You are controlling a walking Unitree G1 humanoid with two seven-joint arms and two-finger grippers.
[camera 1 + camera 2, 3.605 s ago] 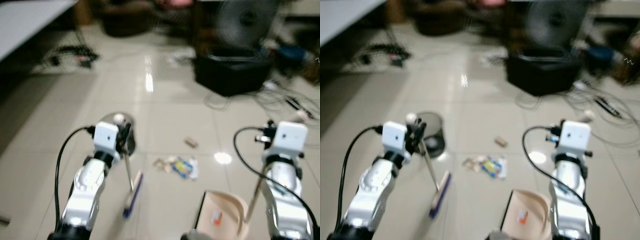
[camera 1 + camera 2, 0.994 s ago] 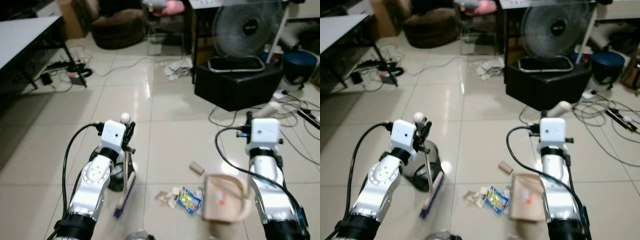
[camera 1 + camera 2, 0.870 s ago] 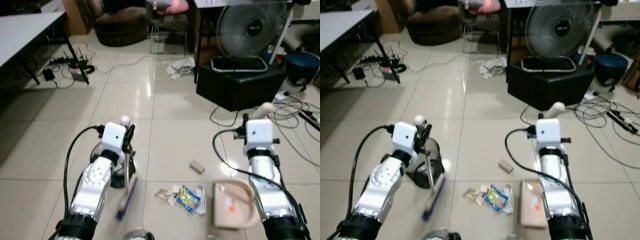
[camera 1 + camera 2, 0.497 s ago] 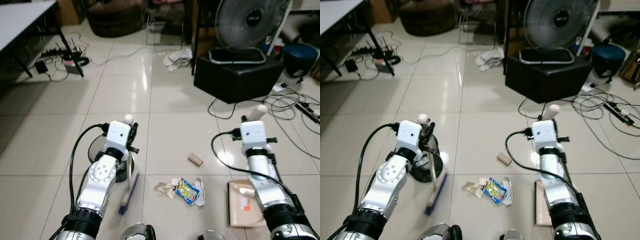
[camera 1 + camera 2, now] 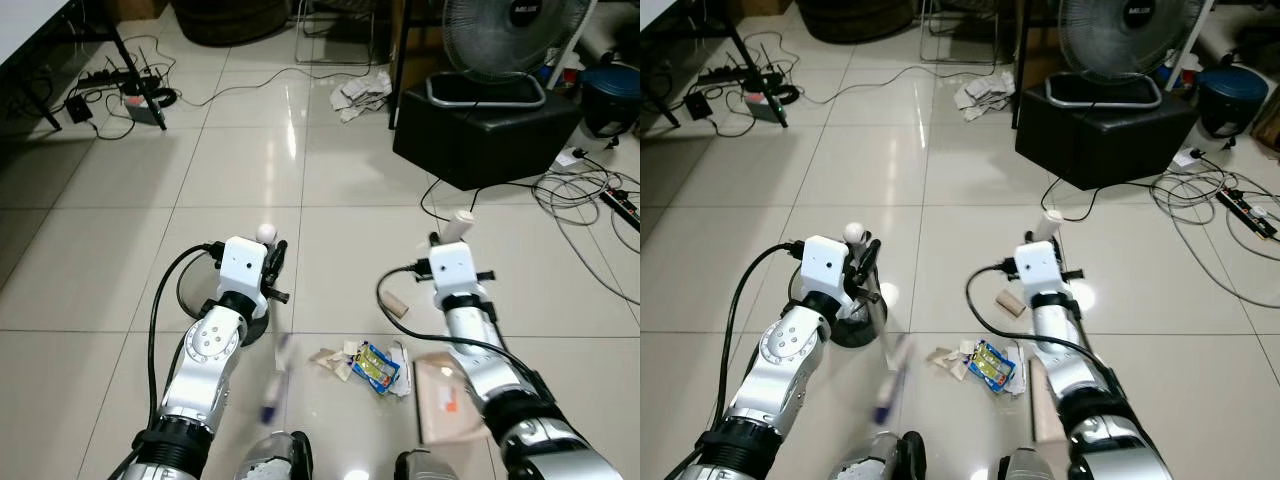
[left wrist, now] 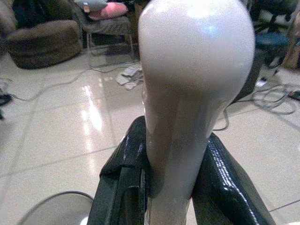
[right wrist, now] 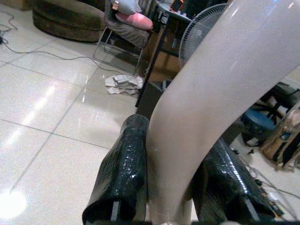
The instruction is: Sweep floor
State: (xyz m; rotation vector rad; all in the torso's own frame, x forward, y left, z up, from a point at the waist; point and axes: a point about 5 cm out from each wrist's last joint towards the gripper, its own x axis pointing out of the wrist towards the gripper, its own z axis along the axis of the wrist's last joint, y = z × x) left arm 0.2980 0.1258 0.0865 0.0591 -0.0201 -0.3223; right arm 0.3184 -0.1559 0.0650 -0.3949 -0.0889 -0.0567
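My left gripper (image 5: pixel 268 268) is shut on the pale broom handle (image 6: pixel 187 93), just under its round white knob (image 5: pixel 265 233). The shaft runs down to the blue broom head (image 5: pixel 274 386), which is blurred and low over the tiles left of the litter. My right gripper (image 5: pixel 456 250) is shut on the beige dustpan handle (image 7: pixel 211 93). The dustpan (image 5: pixel 447 400) lies on the floor, touching the right side of the litter. The litter is a heap of crumpled wrappers (image 5: pixel 365 365), with a small cardboard roll (image 5: pixel 397 308) lying apart behind it.
A dark round bin (image 5: pixel 855 325) sits under my left forearm. A fan on a black box (image 5: pixel 485 130) stands ahead right, with cables (image 5: pixel 590 195) trailing beside it. Crumpled paper (image 5: pixel 360 95) lies further off. Table legs and a power strip (image 5: pixel 140 105) are at the far left.
The whole view has shifted, so the camera moved. The dustpan has slid left up to the wrappers, and my right arm has come inward. The broom head has swung slightly and is now blurred.
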